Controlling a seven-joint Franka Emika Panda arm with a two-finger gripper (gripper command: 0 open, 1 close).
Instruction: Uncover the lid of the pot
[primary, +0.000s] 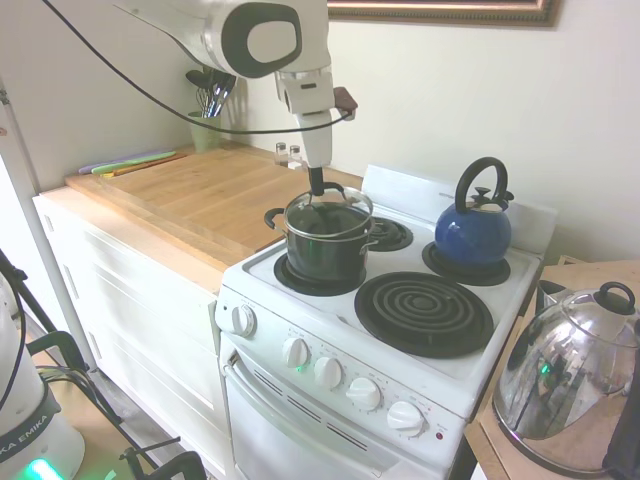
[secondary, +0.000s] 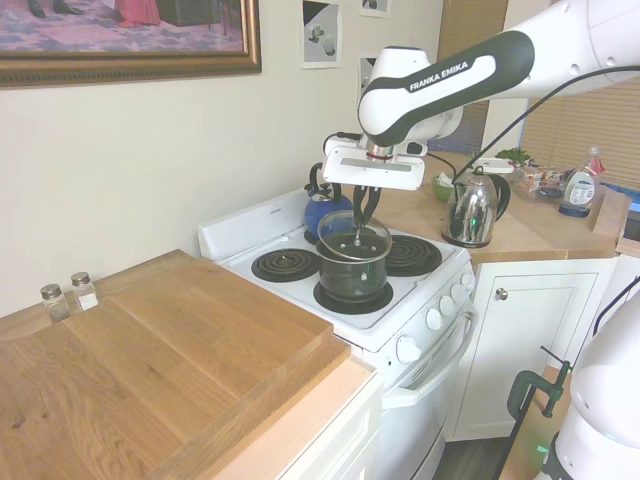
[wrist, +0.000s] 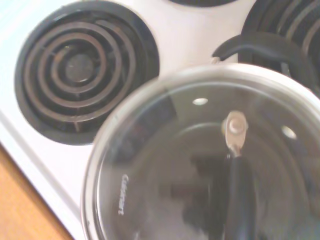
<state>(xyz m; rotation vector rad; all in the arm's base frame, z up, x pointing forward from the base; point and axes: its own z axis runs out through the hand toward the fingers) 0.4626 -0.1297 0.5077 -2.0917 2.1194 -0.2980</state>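
Dark grey metal pot (primary: 327, 250) with black side handles sits on the front-left coil burner of a white electric stove (primary: 470, 375), first exterior view. Round clear glass lid (primary: 328, 213) with metal rim is tilted, its edge raised off the pot's shiny rim on the side towards 3 o'clock. White arm's two-finger gripper (primary: 317, 190) comes straight down onto the lid's black arched handle, fingers pinched closed around it. Blue kettle (primary: 473, 230) stands on the rear burner at 2 o'clock from the pot. Shiny steel kettle (primary: 565, 385) rests on the wooden counter at 4 o'clock. Butcher-block countertop (primary: 190, 190) lies at 9 o'clock.

Second exterior view: gripper (secondary: 360, 218) clamps the lid (secondary: 354, 238) by its handle; lid hangs slanted just above the pot (secondary: 353, 277), a gap showing at the far side. Two small glass shakers (secondary: 66, 296) stand against the wall at 9 o'clock, well apart from the stove (secondary: 400, 310).

Wrist view: glass lid (wrist: 165, 170) fills the lower frame, blurred; its black handle and metal bracket show. Coil burner (wrist: 80, 70) beside it. One dark pot handle (wrist: 260, 47) probably shows beyond the lid's rim.
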